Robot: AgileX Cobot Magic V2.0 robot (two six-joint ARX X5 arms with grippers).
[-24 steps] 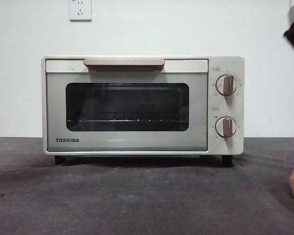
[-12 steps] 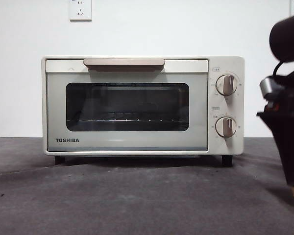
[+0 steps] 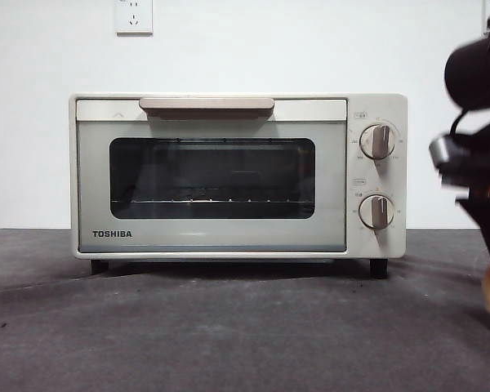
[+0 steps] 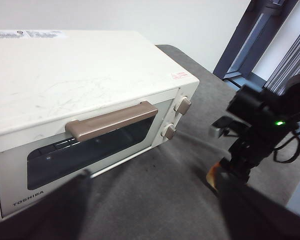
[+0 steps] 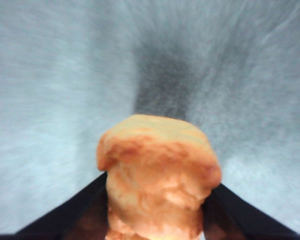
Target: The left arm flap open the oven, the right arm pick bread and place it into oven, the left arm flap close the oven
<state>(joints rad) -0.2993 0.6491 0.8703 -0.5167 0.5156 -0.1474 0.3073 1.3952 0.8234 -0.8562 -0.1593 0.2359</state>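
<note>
The oven stood with its door shut, the glass blocking any way to the rack inside. In front of it the near surface lay open. At the right, the right end effector straddled the bread, crowding that side.

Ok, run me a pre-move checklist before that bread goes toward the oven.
1. Oven door open: not ok, it is shut, handle untouched.
2. Bread between the right end effector fingers: ok.
3. Grip closed firmly on the bread: cannot tell.
4. Left end effector at the handle: not ok, it is short of it.
5. Wire rack bare: ok.
</note>
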